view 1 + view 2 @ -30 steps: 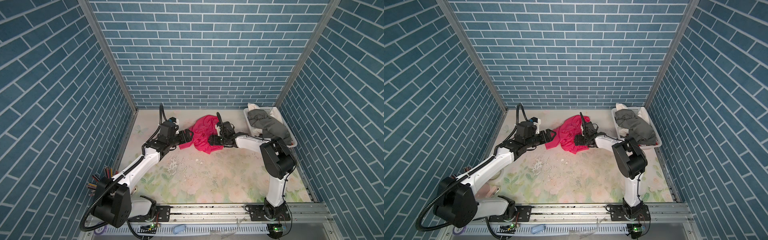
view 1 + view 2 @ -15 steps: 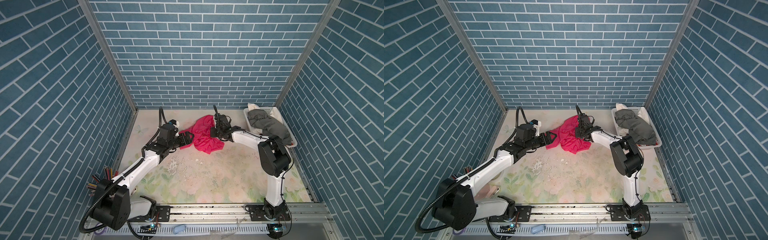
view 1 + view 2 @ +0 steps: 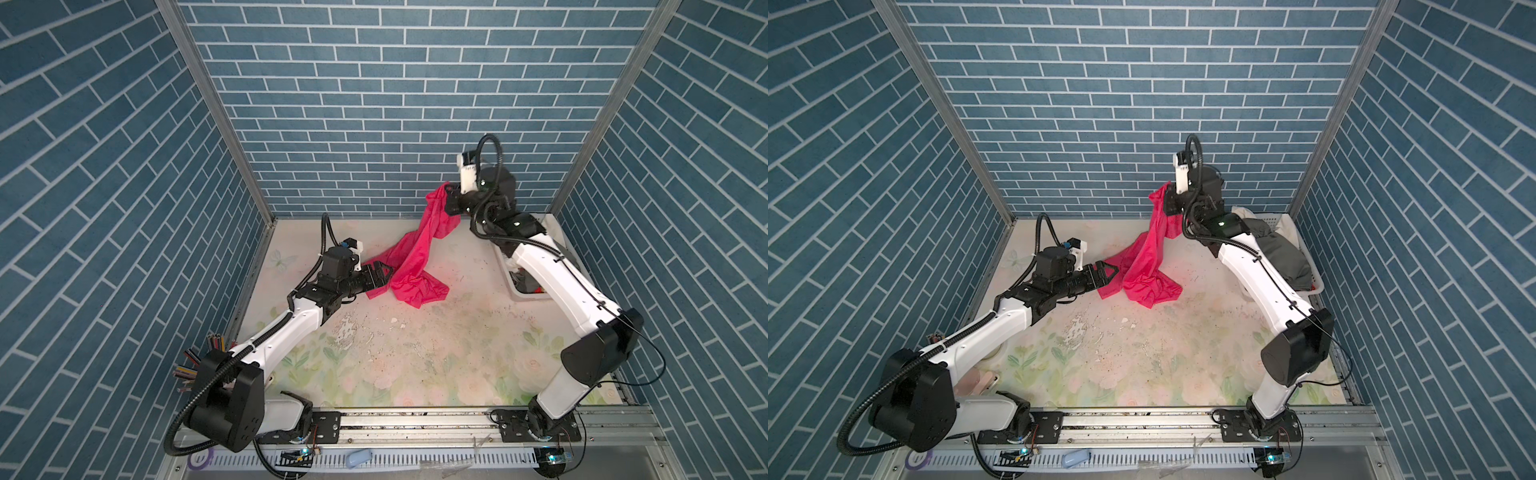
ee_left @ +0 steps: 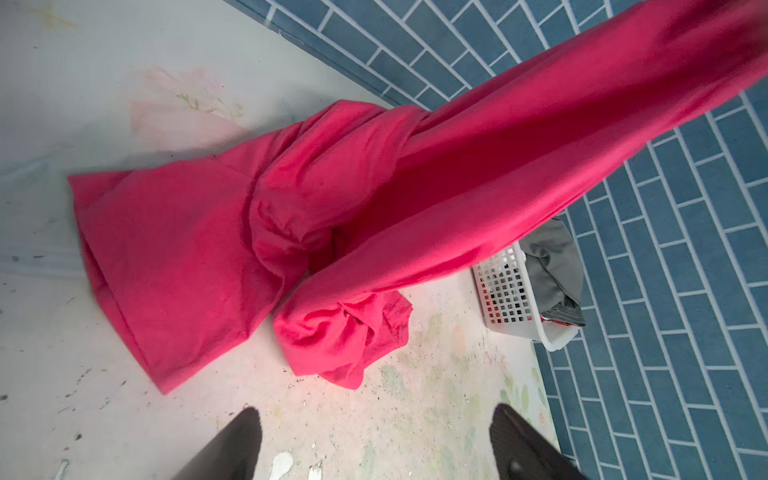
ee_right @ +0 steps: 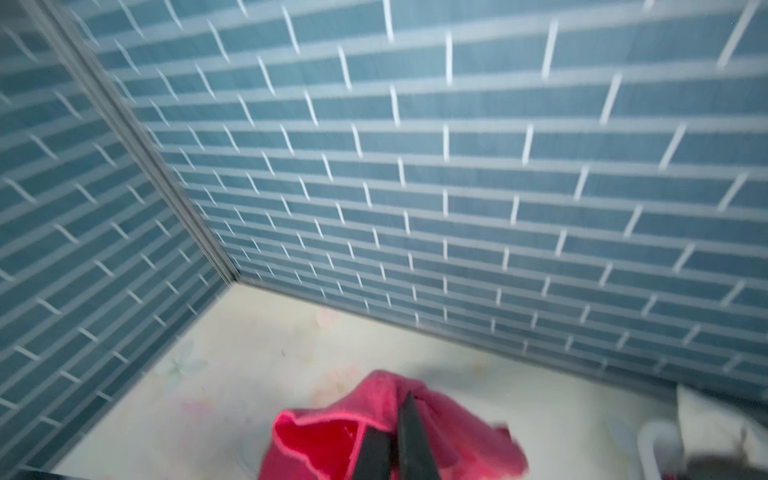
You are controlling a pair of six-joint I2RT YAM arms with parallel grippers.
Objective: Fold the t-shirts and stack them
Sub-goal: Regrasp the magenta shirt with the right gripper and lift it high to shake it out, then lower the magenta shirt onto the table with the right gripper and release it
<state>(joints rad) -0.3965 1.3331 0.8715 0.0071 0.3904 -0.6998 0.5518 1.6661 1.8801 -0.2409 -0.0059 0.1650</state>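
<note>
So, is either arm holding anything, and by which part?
The right arm's fingers pinch the bright pink cloth t-shirt by a bunched edge; the left arm's fingers hold nothing.

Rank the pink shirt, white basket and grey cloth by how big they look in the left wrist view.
1. pink t-shirt: largest by far, though nearest the camera.
2 and 3. white basket and grey garment in it: similar, both partly hidden, so I cannot rank them.

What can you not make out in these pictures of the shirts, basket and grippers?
- What else lies under the grey shirt in the basket: mostly covered in all views.
- Which part of the pink shirt the right gripper pinches: right wrist view blurred, cloth bunched.
- Pink shirt's collar: lost in folds, every view.
</note>
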